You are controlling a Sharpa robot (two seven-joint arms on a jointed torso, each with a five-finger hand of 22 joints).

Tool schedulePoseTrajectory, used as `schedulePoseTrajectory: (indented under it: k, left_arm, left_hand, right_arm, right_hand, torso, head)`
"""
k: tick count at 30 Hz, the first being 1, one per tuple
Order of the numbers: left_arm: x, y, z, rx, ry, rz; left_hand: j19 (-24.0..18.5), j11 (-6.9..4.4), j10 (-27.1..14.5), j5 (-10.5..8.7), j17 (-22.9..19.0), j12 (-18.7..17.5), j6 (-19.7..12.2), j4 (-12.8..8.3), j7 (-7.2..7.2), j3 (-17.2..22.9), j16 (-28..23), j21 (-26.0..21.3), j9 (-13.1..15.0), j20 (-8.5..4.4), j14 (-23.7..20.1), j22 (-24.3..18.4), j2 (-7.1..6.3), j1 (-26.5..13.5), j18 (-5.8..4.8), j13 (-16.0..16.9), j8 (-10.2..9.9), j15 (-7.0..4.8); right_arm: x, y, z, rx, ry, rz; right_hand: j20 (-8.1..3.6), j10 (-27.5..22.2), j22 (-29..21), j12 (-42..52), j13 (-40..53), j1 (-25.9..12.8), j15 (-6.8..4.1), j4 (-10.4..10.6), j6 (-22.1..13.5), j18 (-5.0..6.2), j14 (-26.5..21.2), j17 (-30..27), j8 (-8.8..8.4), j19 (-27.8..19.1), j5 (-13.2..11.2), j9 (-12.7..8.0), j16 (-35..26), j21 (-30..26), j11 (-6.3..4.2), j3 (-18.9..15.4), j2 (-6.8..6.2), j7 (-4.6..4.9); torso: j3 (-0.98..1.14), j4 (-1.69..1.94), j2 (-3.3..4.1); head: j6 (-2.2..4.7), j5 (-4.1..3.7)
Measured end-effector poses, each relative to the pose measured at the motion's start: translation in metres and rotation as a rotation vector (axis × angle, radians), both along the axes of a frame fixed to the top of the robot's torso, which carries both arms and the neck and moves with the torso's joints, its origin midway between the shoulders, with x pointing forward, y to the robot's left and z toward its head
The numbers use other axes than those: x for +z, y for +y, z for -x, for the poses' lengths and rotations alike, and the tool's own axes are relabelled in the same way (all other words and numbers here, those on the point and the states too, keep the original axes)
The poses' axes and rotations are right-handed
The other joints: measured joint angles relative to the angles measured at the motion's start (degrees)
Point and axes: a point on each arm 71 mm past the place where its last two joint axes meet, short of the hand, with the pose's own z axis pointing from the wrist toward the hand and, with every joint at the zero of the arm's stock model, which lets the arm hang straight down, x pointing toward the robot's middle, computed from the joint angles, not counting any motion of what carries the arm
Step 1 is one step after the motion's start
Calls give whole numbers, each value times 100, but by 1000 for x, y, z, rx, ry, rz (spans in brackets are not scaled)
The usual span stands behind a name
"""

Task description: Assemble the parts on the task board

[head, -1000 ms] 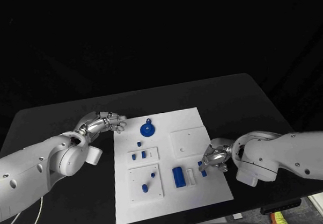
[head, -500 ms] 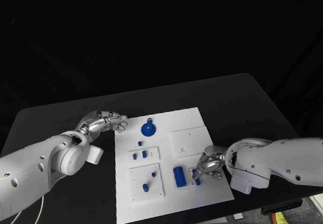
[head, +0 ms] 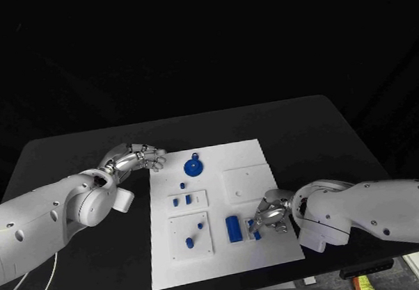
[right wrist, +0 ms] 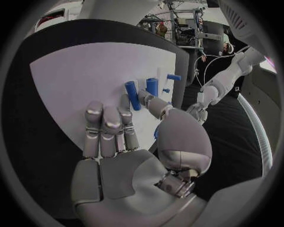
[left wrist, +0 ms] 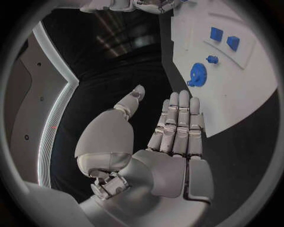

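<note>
The black desk (head: 68,149) carries the white task board (head: 256,252) at its middle.

The left arm (head: 36,222) reaches to the board's far corner on its own side. The left hand (head: 133,158) sits just off that board edge, over bare desk. In the left wrist view its fingers (left wrist: 177,125) lie straight and side by side, the thumb set apart, with nothing between them.

The right arm (head: 382,207) crosses the near corner of the board on its own side. The right hand (head: 271,215) is down over the board. Whether its fingers (right wrist: 109,125) touch a part cannot be told; in the right wrist view they are bent over the white surface and a blue peg is seen between thumb and forefinger.

The blue round part (head: 191,166) lies on the board just beside the left fingers. The blue block (head: 233,228) lies just beside the right fingers, on the side toward the left arm. The smaller blue peg (head: 254,228) sits between the right thumb and forefinger, partly hidden by them. Further small blue parts (head: 181,201) stand in the white square plates at the board's middle, well apart from both hands.
</note>
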Motion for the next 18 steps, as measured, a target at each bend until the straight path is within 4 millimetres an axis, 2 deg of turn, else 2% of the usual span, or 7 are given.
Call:
schedulePoseTrajectory:
  k: [12,15,18]
  left_arm:
    - [0,1,0,2,0,-1]
    - [0,2,0,2,1,-1]
    - [0,2,0,3,1,-1]
  left_hand:
    - [0,0,0,0,5,0,0,0,0,0,0,0,-1,0,0,5,0,0,-1,1,0,0]
    - [0,0,0,0,5,0,0,0,0,0,0,0,-1,0,0,4,0,0,-2,1,0,0]
    - [0,0,0,0,4,0,0,0,0,0,0,0,-1,0,0,4,0,0,-2,1,0,0]
  right_arm:
    - [0,0,0,-2,-3,1]
    - [0,1,0,-2,-3,1]
    - [-1,1,0,-3,-4,2]
  right_hand:
    - [-15,0,1,-2,10,-24,2,17,8,0,2,6,14,31,0,20,0,-1,1,-17,-24,-8]
    - [-15,1,1,-13,15,-172,3,93,8,0,3,12,33,32,0,20,0,-1,1,-93,-95,-9]
    - [-15,1,1,-14,30,-277,3,136,8,0,3,18,32,32,0,36,0,-1,1,-232,-108,-9]
  torso:
    - [1,-1,-1]
    - [0,-1,-1]
    - [-1,-1,-2]
  head:
    - [9,37]
    - [8,47]
    - [4,54]
